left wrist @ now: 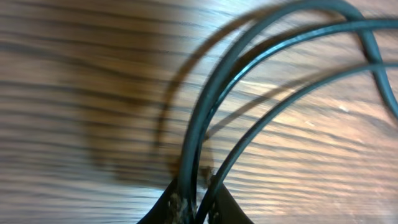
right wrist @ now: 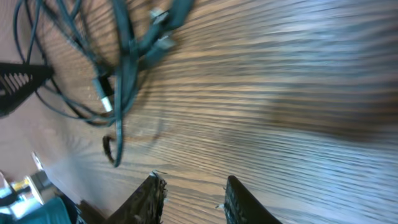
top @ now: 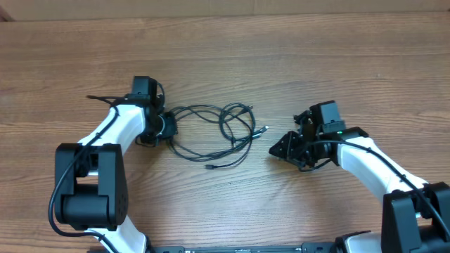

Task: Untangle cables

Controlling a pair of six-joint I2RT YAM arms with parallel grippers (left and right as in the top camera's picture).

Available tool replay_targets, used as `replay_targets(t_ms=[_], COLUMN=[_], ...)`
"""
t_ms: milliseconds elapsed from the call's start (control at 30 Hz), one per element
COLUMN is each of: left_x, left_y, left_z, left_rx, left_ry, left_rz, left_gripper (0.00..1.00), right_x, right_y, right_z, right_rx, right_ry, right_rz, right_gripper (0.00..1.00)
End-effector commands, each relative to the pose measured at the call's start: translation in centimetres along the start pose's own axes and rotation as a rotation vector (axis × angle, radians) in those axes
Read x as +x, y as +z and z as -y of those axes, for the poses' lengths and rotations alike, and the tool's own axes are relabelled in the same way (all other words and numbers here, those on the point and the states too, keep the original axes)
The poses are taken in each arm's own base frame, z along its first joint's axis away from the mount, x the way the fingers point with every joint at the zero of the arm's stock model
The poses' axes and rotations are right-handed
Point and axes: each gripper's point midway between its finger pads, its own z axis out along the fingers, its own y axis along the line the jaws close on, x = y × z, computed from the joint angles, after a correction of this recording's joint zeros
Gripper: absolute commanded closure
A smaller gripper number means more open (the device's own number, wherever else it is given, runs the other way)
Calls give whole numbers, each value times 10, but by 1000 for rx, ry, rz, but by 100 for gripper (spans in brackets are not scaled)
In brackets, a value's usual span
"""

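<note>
Left end effector [left wrist: 194, 205] pinches the cables [left wrist: 191, 149]; right end effector [right wrist: 189, 193], spread and empty, should grip a plug tip [right wrist: 104, 98], pulling slowly.

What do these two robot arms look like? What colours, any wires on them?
Both the left arm and right arm have smooth white links between chunky black joints, with thin black wires running along them. Each ends in a black two-finger claw: the left gripper and the right gripper. A small green light glows near the right wrist.
</note>
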Motion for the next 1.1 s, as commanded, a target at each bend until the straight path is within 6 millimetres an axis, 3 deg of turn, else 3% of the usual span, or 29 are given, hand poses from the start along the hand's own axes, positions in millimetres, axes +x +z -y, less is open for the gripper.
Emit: replay_targets(t_ms=[0,233,333,400,633,700,767,800,967,1067], left_x=[33,36,36,36,36,36,36,36,36,36], left_y=[26,28,28,28,28,28,28,28,28,28], left_z=[11,23,24,25,25,25,25,25,25,25], left_rx=[38,43,44,44,45,45,46,46,45,45], left_ry=[79,124,128,128,131,131,136,138,138,138], left_rz=[-113,-111,-111,-110,-109,-109,-109,-110,-112,-112], left_gripper=[85,84,84,83,84,84,84,84,84,84], right_x=[4,10,5,-2,-24,-29,-35,-37,-38,-30], right_y=[3,14,18,20,22,22,23,22,22,24], right_z=[-19,-46,-56,-59,-62,-61,-56,-54,-49,-40], right_rx=[-32,-74,-79,-66,-10,3,27,38,64,96], right_ry=[-73,-129,-133,-117,-152,-153,-150,-148,-140,-120], right_rz=[0,3,44,86,222,245,271,283,289,254], right_gripper=[69,70,87,93,96,87,65,60,57,62])
